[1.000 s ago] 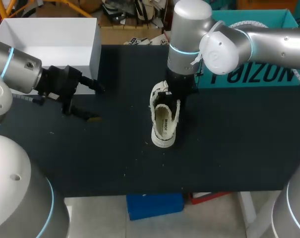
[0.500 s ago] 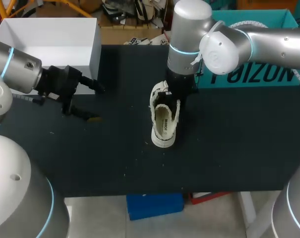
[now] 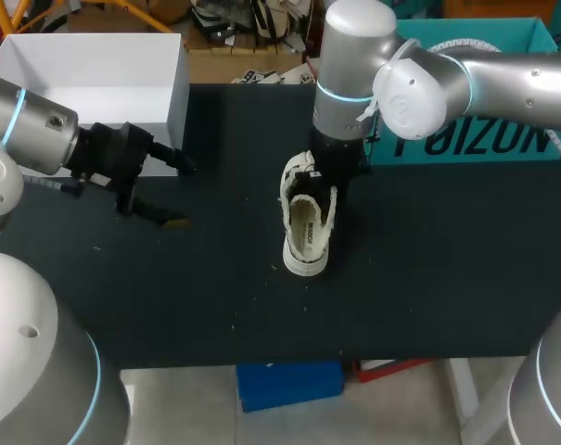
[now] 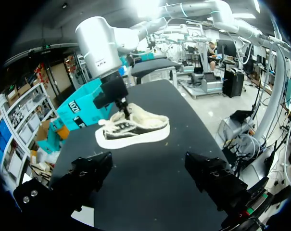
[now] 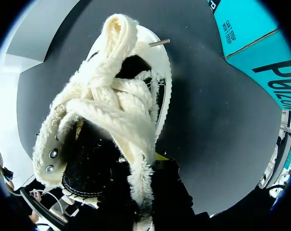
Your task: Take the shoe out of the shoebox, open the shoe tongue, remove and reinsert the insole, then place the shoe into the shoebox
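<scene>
Right pincer (image 3: 330, 178) is seen closed on the woolly edge of the shoe (image 3: 305, 262), which is stood on its sole near the middle of the black table (image 3: 428, 278), out of both boxes. Left pincer (image 4: 147, 171) is held wide apart with nothing in it, up over the table and well apart from the shoe. Nothing has been moved in the last second: the pincers and the shoe are found in the same places. So the step of pulling the shoe open is judged to be on hold, and the insole (image 3: 308, 232) is not yet taken out. Counted from big to small: one table, two arms, the left arm (image 3: 30, 130) and the right arm (image 3: 484, 79), two boxes, the blue-green box (image 3: 475, 130) and the white box (image 3: 85, 74), two pincers, one shoe, one insole.
</scene>
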Tool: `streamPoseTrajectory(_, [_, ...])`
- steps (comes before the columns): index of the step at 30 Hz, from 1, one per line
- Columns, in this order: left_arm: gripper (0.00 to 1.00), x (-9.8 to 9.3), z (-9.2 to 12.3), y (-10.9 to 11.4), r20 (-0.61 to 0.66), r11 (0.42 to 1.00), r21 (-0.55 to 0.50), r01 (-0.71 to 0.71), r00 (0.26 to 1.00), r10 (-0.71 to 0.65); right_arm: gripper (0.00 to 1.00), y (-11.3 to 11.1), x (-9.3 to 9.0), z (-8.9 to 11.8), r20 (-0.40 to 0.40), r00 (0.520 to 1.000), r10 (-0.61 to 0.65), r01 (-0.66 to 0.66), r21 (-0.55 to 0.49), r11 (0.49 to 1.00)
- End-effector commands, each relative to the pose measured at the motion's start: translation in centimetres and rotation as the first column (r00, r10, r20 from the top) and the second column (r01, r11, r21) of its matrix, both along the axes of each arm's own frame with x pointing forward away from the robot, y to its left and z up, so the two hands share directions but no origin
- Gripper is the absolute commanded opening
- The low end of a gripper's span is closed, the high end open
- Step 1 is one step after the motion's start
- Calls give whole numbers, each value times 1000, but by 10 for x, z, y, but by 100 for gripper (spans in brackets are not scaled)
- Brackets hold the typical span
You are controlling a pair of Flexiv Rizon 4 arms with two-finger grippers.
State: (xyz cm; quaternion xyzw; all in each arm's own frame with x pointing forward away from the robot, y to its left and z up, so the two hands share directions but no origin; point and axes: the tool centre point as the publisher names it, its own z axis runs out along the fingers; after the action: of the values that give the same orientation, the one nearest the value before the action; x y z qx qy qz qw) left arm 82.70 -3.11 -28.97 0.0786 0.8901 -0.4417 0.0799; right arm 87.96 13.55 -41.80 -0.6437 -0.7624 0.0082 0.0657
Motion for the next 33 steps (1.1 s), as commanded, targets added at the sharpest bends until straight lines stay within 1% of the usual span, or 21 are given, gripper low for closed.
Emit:
streamPoseTrajectory(1, [100, -1, -1, -1, 3, 1000, 2, -3, 1000, 3, 0, 1, 4, 2, 5, 1000, 26, -26, -2, 1000])
streamPoseTrajectory(3, [100, -1, -1, -1, 3, 1000, 2, -3, 1000, 3, 0, -1, 8, 9, -3, 999, 38, -38, -16, 999])
streamPoseTrajectory(5, [100, -1, -1, -1, 3, 1000, 2, -3, 1000, 3, 0, -2, 14, 30, 25, 998, 64, -64, -8, 998])
streamPoseTrajectory(6, [100, -1, -1, -1, 3, 1000, 2, -3, 1000, 3, 0, -2, 15, 35, 28, 997, 74, -74, -10, 997])
streamPoseTrajectory(11, [100, -1, -1, -1, 3, 1000, 2, -3, 1000, 3, 0, -8, 24, 77, 52, 981, 189, -188, -21, 982])
streamPoseTrajectory(12, [100, -1, -1, -1, 3, 1000, 2, -3, 1000, 3, 0, -9, 26, 85, 64, 973, 223, -223, -18, 975])
streamPoseTrajectory(14, [100, -1, -1, -1, 3, 1000, 2, -3, 1000, 3, 0, -12, 29, 100, 81, 950, 303, -299, -55, 953])
streamPoseTrajectory(17, [100, -1, -1, -1, 3, 1000, 2, -3, 1000, 3, 0, -17, 34, 123, 95, 887, 451, -442, -101, 891])
streamPoseTrajectory(18, [100, -1, -1, -1, 3, 1000, 2, -3, 1000, 3, 0, -19, 34, 128, 92, 859, 503, -492, -121, 862])
streamPoseTrajectory(21, [100, -1, -1, -1, 3, 1000, 2, -3, 1000, 3, 0, -24, 32, 146, 60, 740, 670, -651, -185, 736])
streamPoseTrajectory(22, [100, -1, -1, -1, 3, 1000, 2, -3, 1000, 3, 0, -26, 31, 151, 49, 710, 702, -683, -191, 705])
streamPoseTrajectory(24, [100, -1, -1, -1, 3, 1000, 2, -3, 1000, 3, 0, -28, 29, 163, 34, 602, 797, -770, -238, 592])
streamPoseTrajectory(25, [100, -1, -1, -1, 3, 1000, 2, -3, 1000, 3, 0, -29, 27, 168, 32, 568, 822, -793, -245, 558])
streamPoseTrajectory(26, [100, -1, -1, -1, 3, 1000, 2, -3, 1000, 3, 0, -30, 27, 174, 34, 513, 858, -824, -261, 503])
streamPoseTrajectory(27, [100, -1, -1, -1, 3, 1000, 2, -3, 1000, 3, 0, -31, 25, 179, 24, 438, 899, -857, -290, 425])
streamPoseTrajectory(28, [100, -1, -1, -1, 3, 1000, 2, -3, 1000, 3, 0, -33, 23, 184, 29, 401, 916, -871, -296, 391])
streamPoseTrajectory(29, [100, -1, -1, -1, 3, 1000, 2, -3, 1000, 3, 0, -34, 23, 190, 31, 348, 937, -889, -307, 340])
streamPoseTrajectory(30, [100, -1, -1, -1, 3, 1000, 2, -3, 1000, 3, 0, -36, 22, 195, 28, 282, 959, -906, -323, 276])
streamPoseTrajectory(31, [100, -1, -1, -1, 3, 1000, 2, -3, 1000, 3, 0, -38, 21, 199, 30, 241, 970, -915, -327, 237])
streamPoseTrajectory(33, [100, -1, -1, -1, 3, 1000, 2, -3, 1000, 3, 0, -43, 20, 206, 11, 133, 991, -935, -331, 129])
